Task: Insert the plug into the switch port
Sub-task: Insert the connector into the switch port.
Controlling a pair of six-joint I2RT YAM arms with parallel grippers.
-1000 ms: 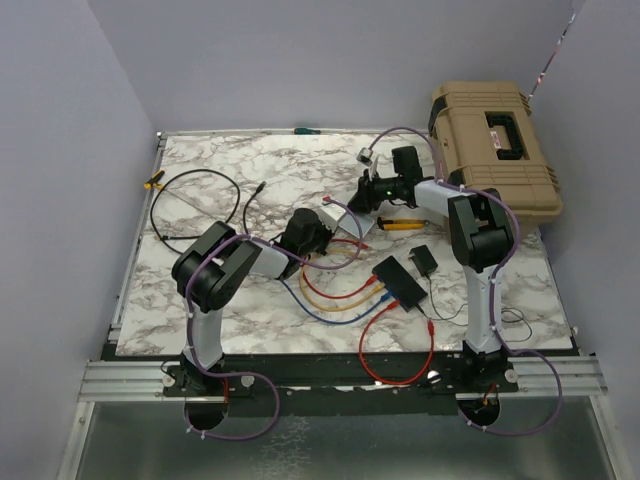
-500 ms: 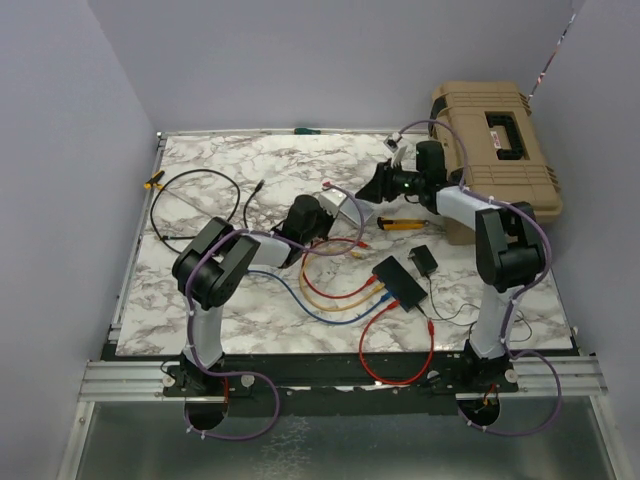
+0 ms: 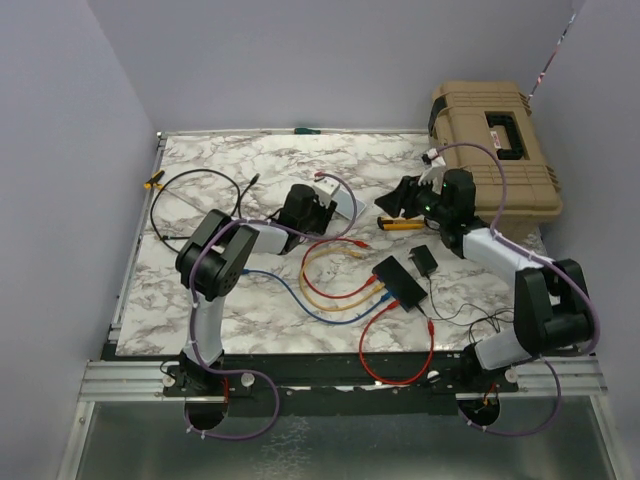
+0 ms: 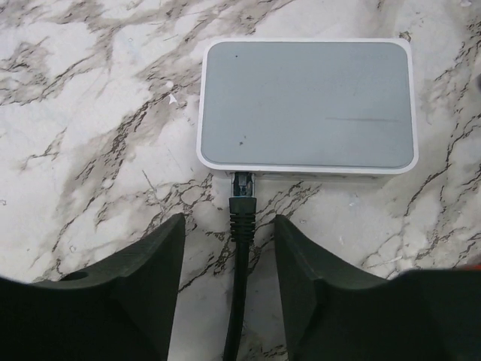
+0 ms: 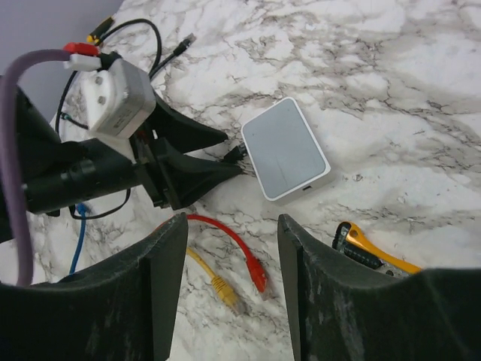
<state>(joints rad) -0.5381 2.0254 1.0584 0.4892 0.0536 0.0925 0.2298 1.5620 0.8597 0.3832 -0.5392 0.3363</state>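
Observation:
The switch [image 3: 398,281] is a flat black box at the table's front right, with blue, yellow and red cables running to its left edge. It is out of both wrist views. A black plug [image 4: 242,188] sits at the socket of a small grey-white box [image 4: 307,105]. My left gripper [image 4: 228,222] is open, with a finger on each side of the black cable [image 4: 237,301] and a gap on both sides. My right gripper [image 5: 231,226] is open and holds nothing. It hovers over a loose red plug [image 5: 256,274] and a loose yellow plug [image 5: 222,288].
A tan hard case [image 3: 495,150] fills the back right corner. A yellow-handled tool [image 3: 403,224] lies beside my right gripper [image 3: 405,195]. A small black power adapter [image 3: 424,260] sits behind the switch. A black cable coil [image 3: 195,205] lies at the left, and a red cable loop [image 3: 395,350] at the front edge.
My left gripper has opened off the black cable and shifted slightly back. My right arm has drawn back to the right and its jaws have widened.

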